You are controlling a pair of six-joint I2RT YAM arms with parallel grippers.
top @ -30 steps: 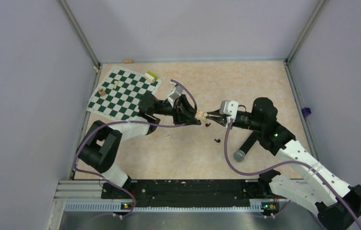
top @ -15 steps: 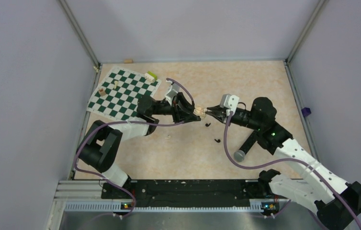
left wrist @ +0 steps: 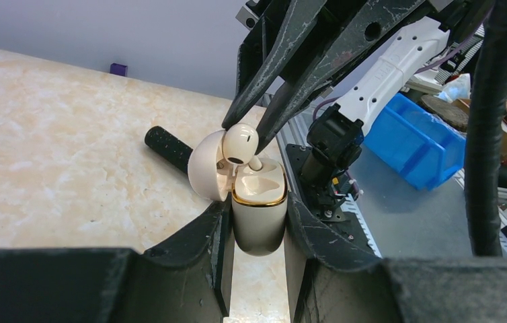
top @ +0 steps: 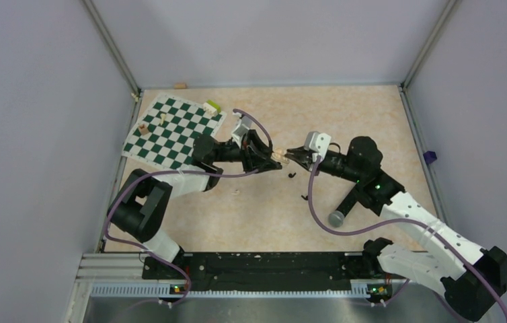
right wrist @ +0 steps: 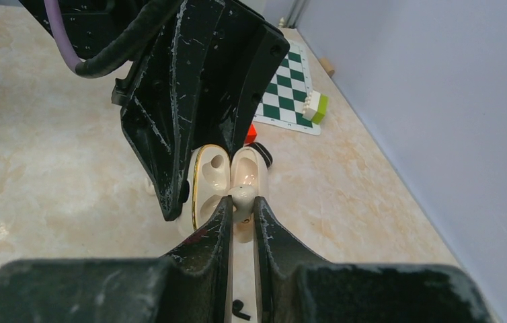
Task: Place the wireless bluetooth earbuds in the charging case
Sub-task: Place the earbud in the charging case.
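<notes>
Above a marbled tabletop (top: 345, 114), the left gripper (left wrist: 258, 205) clamps the open case (left wrist: 257, 188) while the right gripper (right wrist: 243, 202) pinches one earbud (left wrist: 240, 142) at its mouth; a skewed approach could jam the stem on the rim or flick the bud loose.

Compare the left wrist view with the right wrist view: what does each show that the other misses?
Left wrist only: a blue bin and a black cylindrical handle lying on the table. Right wrist only: the chessboard, a green-and-white block and a small black piece on the table. Both: the left gripper clamping the open cream charging case, and the right gripper pinching a cream earbud at its opening.
</notes>
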